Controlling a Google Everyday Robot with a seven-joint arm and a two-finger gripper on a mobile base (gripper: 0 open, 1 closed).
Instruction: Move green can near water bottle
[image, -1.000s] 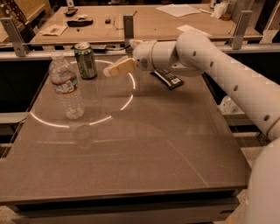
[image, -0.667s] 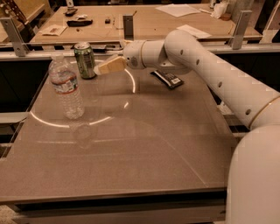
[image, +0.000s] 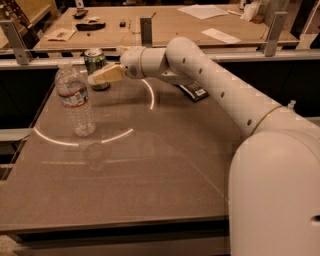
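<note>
1. Your gripper (image: 97, 77) is at the far left of the table (image: 150, 165), with its tan tip lying across the lower front of the green can (image: 94, 59). It is fully open. It does not have hold of the can, but from this angle you cannot tell whether it merely touches it or only hangs in front of it.
2. The can stands upright near the table's back edge. It is behind the water bottle (image: 75, 102) and a little to its right, near it but apart.
3. Your first risk is a poor hold. If the gripper meets the can off-centre or low on one side, the can will likely tip or slide toward the back edge instead of being lifted.
4. Your second risk is the bottle. It is tall, looks nearly empty and so light, and stands just forward of the gripper. Swing the can across too fast, or set it down too close, and you could knock the bottle over.
5. Farther out, the arm (image: 210, 80) passes over a flat black packet (image: 194, 91). If the arm dips as you move, it could drag the packet across the table.
</note>
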